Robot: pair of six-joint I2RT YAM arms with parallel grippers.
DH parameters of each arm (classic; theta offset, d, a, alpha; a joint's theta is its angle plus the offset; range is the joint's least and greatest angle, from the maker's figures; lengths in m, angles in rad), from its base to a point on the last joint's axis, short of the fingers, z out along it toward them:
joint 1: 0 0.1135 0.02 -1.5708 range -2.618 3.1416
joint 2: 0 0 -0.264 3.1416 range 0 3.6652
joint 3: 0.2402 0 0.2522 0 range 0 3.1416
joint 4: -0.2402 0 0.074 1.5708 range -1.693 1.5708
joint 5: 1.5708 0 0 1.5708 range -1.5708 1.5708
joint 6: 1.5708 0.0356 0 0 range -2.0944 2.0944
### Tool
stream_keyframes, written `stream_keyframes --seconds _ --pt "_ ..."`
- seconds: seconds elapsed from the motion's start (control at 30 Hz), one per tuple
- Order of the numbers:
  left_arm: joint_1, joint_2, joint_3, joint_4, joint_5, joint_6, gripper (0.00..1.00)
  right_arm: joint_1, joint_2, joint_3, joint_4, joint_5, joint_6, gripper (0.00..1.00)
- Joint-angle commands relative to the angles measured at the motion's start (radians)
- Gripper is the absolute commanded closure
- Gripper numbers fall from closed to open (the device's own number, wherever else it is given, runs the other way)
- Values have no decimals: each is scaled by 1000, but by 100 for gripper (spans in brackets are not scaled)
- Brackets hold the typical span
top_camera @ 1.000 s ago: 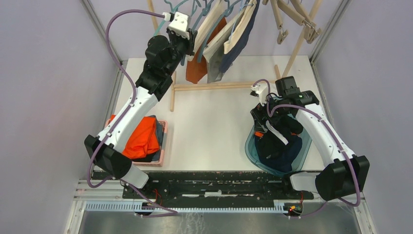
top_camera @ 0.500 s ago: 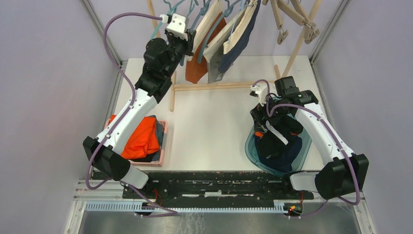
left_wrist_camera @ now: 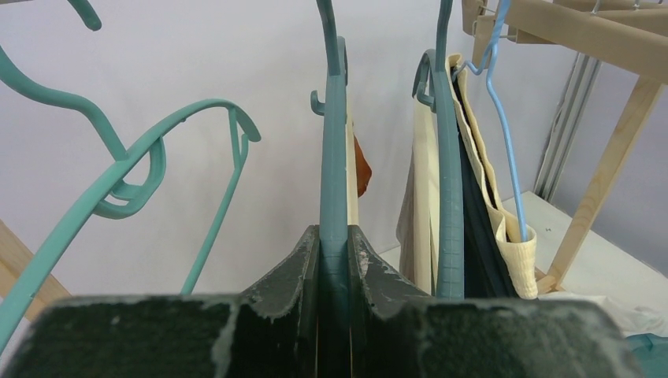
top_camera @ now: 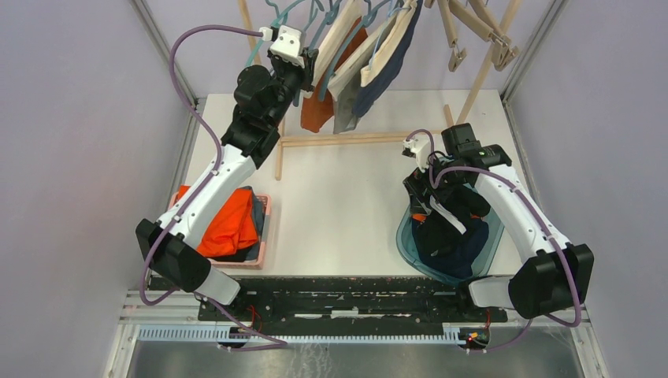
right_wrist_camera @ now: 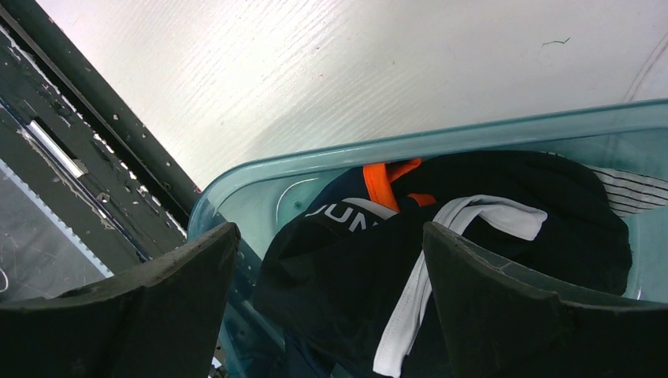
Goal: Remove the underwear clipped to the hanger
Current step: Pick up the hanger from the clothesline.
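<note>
Above the white tabletop (top_camera: 339, 197), the left tool (left_wrist_camera: 334, 236) grips a teal hanger (left_wrist_camera: 334, 150) beside the clipped underwear (top_camera: 382, 75) and should hold it steady so cloth slips free, while the right tool (right_wrist_camera: 331, 252) hangs wide open, empty, over a bin (right_wrist_camera: 441, 135).

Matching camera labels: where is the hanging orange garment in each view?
Top external: orange garment, top centre, just right of the left end effector.
Left wrist: the orange garment shows as a sliver mid-frame, right of the teal hanger that the end effector clamps.
Right wrist: not in it; the orange there is a waistband in the teal bin.
Shared landmark: the white table, in all three.
</note>
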Motion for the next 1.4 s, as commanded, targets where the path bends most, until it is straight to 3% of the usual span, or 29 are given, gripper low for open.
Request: stream_keyframes --seconds 0.0,0.37,1.0,1.37 --pt "-4 -44 -2 172 25 34 97 8 4 8 -3 5 -9 4" --pt "1 -33 -64 253 64 40 97 8 16 9 -6 16 -11 4" --pt "24 1 -165 465 11 45 97 8 33 10 -8 28 -11 3" --pt "24 -74 -230 401 5 83 97 9 36 12 -9 27 -11 3"
